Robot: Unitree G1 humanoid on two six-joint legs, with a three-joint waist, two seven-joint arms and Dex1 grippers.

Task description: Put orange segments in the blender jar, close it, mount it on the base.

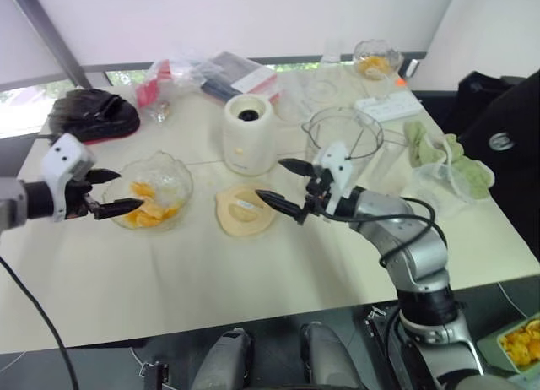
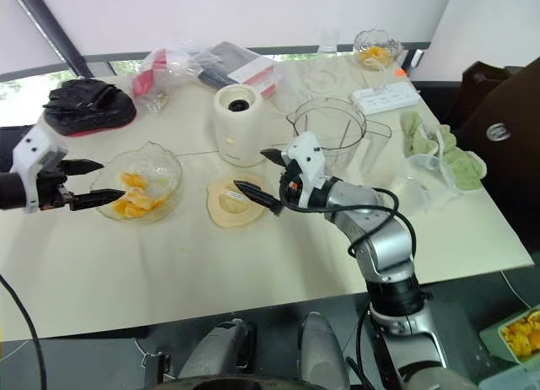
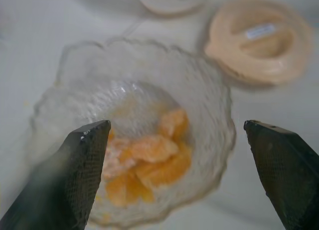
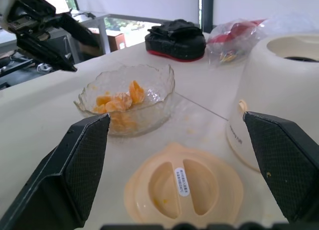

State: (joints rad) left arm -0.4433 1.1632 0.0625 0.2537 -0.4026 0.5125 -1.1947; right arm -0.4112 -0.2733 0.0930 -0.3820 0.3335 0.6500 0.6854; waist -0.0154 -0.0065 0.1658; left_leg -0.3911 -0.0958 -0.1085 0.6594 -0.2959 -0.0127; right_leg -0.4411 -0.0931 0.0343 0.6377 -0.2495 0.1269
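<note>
the left gripper point(image 1: 112, 192), with two black fingers on a white wrist block, is seen at the left edge of the left eye view with its jaws spread wide and nothing between them; its tips are held at the left rim of a scalloped clear glass bowl point(image 1: 175, 172). in the left wrist view the bright orange-yellow orange segments point(image 3: 149, 163) are seen heaped in the bottom of that bowl, between the two dark fingers point(image 3: 75, 175). the right gripper point(image 1: 283, 187) is found at the centre of the left eye view, likewise spread wide and empty, its tips pointing toward the left of the frame above a flat round beige lid point(image 1: 243, 211) that lies on the cream table point(image 1: 211, 280). in the right wrist view the lid's two recessed grips and a small white sticker are seen between the fingers, with the bowl beyond it. just above the lid in the left eye view stands the cream-white rounded cylindrical base point(image 1: 247, 133) with a dark round socket in its top. to the right of the base, behind the right gripper, the tall clear plastic blender jar point(image 1: 346, 137) is seen upright on the table, apart from the base and with its mouth uncovered. a black padded item point(image 1: 93, 114) lies at the upper left, a clear bag with red contents point(image 1: 160, 84) beside it, a white power strip point(image 1: 388, 107) at the upper right, a second small glass bowl with orange pieces point(image 1: 375, 59) at the top, and a green cloth point(image 1: 439, 158) at the right.
</note>
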